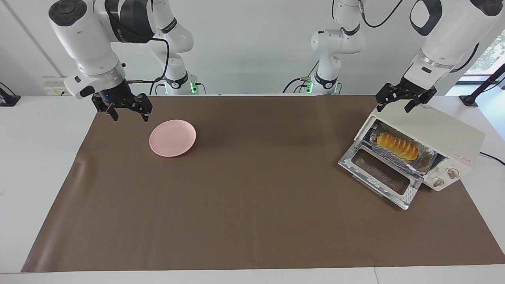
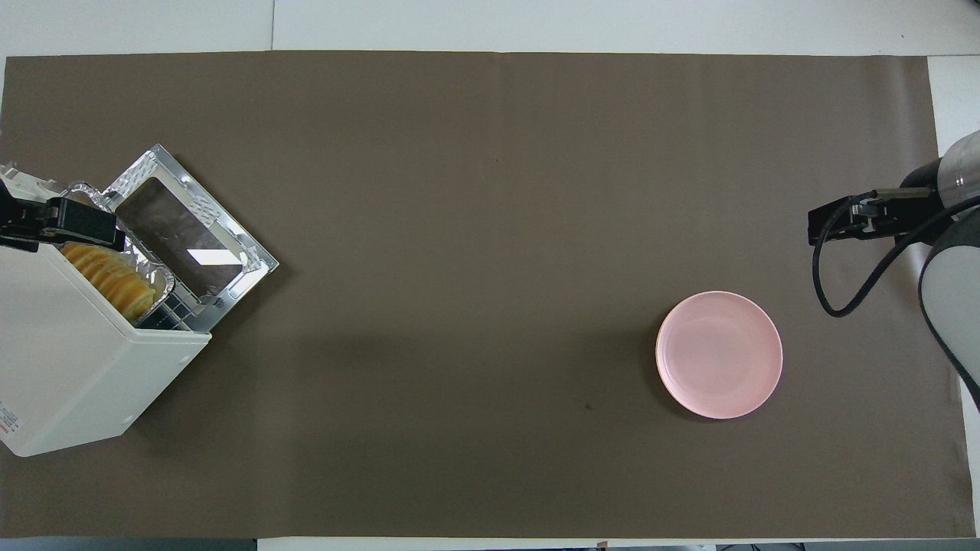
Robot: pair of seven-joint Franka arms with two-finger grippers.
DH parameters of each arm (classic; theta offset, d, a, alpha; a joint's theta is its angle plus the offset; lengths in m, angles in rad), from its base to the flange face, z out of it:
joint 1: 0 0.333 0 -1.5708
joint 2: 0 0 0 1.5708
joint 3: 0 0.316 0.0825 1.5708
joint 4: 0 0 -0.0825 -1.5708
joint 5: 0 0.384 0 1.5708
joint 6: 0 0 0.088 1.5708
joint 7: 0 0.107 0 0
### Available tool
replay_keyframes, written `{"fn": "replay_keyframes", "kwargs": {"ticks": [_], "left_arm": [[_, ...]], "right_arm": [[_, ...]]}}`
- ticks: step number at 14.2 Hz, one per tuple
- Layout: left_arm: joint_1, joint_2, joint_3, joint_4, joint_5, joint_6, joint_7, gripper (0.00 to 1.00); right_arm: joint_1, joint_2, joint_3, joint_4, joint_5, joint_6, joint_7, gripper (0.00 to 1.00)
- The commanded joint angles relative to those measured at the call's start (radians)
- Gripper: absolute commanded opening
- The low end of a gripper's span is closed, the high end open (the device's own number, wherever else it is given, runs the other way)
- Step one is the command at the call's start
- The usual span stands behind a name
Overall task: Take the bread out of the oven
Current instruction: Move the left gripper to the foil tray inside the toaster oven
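The right claw (image 1: 127,110) is hanging released over the brown mat (image 1: 252,221) on the surface, just beside the pink plate (image 1: 172,138), which is probably waiting to receive the loaf. At the left arm's end, the oven (image 1: 442,134) is sitting with its door (image 1: 380,173) dropped open, exposing the bread (image 1: 396,146) lying in its foil tray (image 1: 428,161) inside. The left claw (image 1: 405,99) is hovering released over the oven's top.
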Motion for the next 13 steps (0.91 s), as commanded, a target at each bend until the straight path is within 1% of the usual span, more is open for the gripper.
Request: {"fn": "replay_keyframes", "kwargs": {"ticks": [1, 13], "left_arm": [[0.018, 0.013, -0.013, 0.021, -0.001, 0.003, 0.013, 1.0], [0.01, -0.008, -0.008, -0.002, -0.004, -0.012, -0.005, 1.0]], "right_arm": [[-0.017, -0.015, 0.014, -0.017, -0.019, -0.003, -0.02, 1.0], [-0.017, -0.015, 0.014, -0.017, -0.019, -0.003, -0.02, 1.0]]}}
